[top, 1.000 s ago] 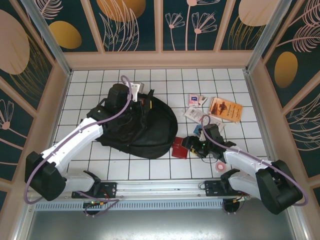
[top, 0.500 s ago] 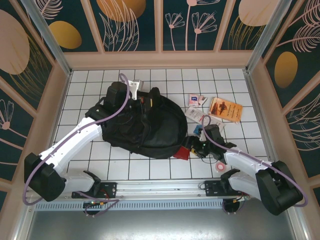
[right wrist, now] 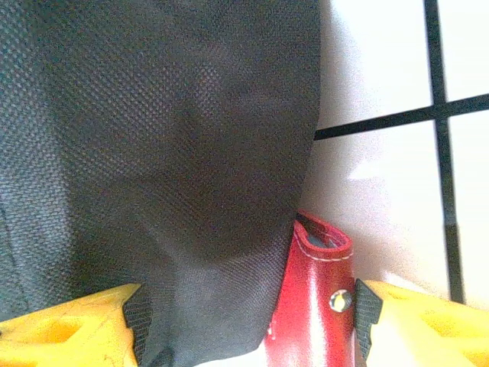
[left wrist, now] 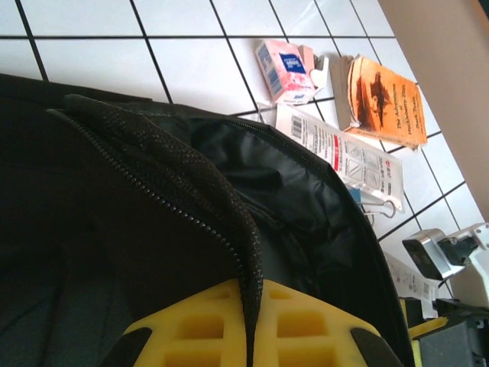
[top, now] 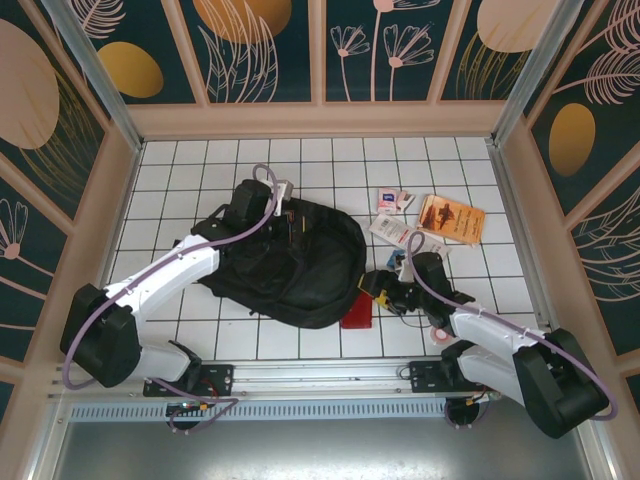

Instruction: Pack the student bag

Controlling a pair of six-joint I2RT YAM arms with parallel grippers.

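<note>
1. On the table point(top: 190, 165), from above, the student bag point(top: 290, 262) lies flat; left claw point(top: 290, 210) at its far edge, right claw point(top: 372, 288) at its right edge.
2. Left wrist: claw clamped shut on the bag's zipper seam point(left wrist: 191, 206).
3. Right wrist: claw open, straddling bag fabric and red wallet point(right wrist: 313, 306).

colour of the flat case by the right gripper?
Red case, white stitching along its edge; right wrist view shows it best.

Large black backpack point(top: 290, 265) of soft woven fabric, rounded. Lies flat on the white tiled table point(top: 180, 170), left of centre. Zippered edge raised at far end, dark lining showing inside.
</note>
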